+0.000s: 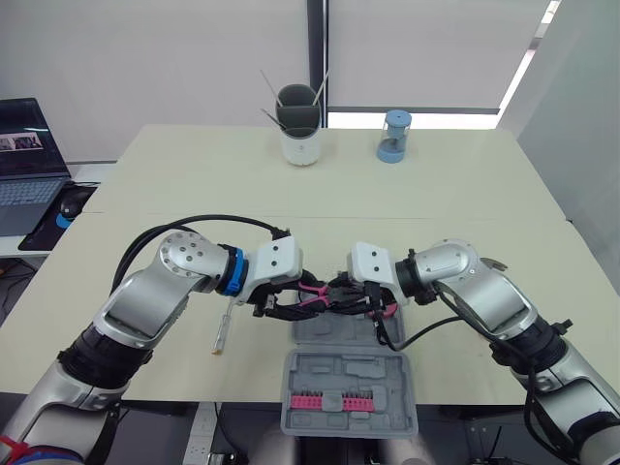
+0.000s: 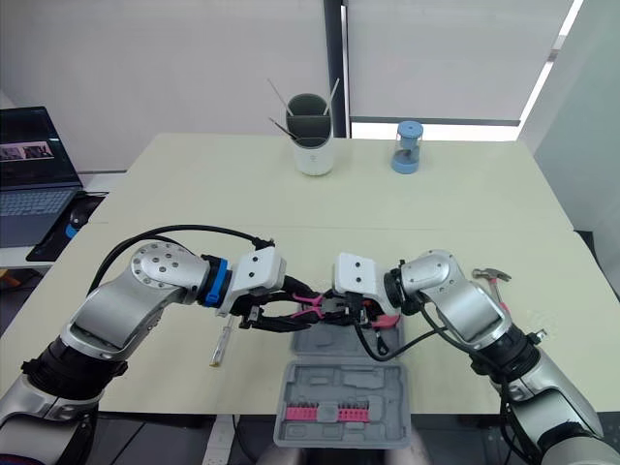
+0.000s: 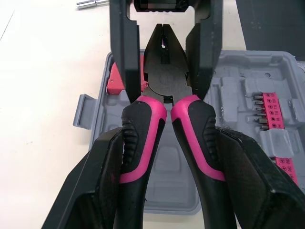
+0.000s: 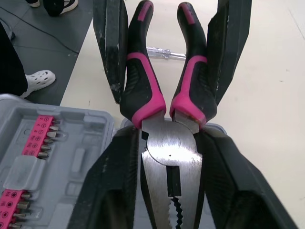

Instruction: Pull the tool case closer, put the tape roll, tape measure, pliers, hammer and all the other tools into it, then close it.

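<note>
Cream rectangular table [image 1: 436,203]. Grey moulded plastic tool case [image 1: 349,373]: open, at the table's near edge. Black steel pliers with pink-and-black handles [image 1: 315,295]: held above the case. Left gripper [image 3: 169,143]: clamped on the handles. Right gripper [image 4: 169,143]: clamped on the pliers' head.

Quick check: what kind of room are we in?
Probably an office or lab workroom: an open laptop to the left, drawn roller blinds behind, a pen holder on the pale table.
</note>
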Robot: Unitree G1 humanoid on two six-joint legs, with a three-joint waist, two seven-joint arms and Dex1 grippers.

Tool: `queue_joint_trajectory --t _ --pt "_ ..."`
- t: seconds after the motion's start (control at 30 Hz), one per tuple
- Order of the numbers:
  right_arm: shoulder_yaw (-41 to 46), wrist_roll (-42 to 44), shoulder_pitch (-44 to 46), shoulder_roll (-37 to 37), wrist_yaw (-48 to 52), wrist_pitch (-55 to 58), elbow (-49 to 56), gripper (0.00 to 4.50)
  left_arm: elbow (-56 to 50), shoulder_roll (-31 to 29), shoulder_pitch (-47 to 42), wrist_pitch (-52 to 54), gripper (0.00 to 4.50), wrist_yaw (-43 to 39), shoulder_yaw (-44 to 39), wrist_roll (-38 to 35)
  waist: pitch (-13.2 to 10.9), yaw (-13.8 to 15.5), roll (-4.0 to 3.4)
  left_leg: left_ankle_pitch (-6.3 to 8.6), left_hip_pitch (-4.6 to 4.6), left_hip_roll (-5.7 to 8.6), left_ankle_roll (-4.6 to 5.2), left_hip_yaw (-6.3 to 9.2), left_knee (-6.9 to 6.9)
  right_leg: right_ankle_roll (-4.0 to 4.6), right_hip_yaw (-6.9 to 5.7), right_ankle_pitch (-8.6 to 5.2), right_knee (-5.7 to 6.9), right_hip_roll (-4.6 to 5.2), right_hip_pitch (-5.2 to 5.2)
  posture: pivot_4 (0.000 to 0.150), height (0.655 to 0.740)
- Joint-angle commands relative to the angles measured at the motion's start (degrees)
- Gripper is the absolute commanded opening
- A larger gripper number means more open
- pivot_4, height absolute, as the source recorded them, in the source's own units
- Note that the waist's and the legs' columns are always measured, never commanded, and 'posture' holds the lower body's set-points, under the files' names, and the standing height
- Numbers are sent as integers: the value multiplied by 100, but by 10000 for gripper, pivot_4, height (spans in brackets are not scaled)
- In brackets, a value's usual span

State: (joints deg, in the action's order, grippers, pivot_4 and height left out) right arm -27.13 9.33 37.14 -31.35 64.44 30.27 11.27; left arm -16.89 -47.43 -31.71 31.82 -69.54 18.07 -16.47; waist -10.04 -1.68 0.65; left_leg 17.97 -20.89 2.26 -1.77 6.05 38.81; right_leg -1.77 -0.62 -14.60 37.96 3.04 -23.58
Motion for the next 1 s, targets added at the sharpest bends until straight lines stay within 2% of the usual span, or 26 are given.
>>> queue_joint_trajectory --t 0.03,0.23,0.43,0.67,1.0 --pt "89 -14 168 -35 94 -113 102 12153 -30 -68 40 -165 25822 -60 -115 48 0 0 0 0 0 0 0 0 0 0 -1 0 0 0 0 1500 7400" --pt "97 -106 260 -108 163 -141 118 12154 78 -64 177 -466 25822 -55 -181 58 0 0 0 0 0 0 0 0 1 0 -1 0 1 0 0 1500 7400" --pt "95 -222 16 -496 148 129 437 12154 56 -43 776 -907 44899 37 -1002 -398 0 5 0 -8 -1 -1 -14 1 1 0 2 0 -2 7 -2 1500 7400" --pt "-147 -536 -337 -931 34 674 794 12154 78 -291 1697 -1614 45000 -497 -1944 -864 0 -1 0 0 0 -5 0 1 0 1 2 0 0 11 -3 1500 7400" --pt "-601 -1068 -462 -777 -290 760 462 12154 -29 -629 2240 -2016 45000 -646 -2041 -724 0 5 0 1 2 -3 1 -1 0 1 0 0 2 8 -1 1500 7400"
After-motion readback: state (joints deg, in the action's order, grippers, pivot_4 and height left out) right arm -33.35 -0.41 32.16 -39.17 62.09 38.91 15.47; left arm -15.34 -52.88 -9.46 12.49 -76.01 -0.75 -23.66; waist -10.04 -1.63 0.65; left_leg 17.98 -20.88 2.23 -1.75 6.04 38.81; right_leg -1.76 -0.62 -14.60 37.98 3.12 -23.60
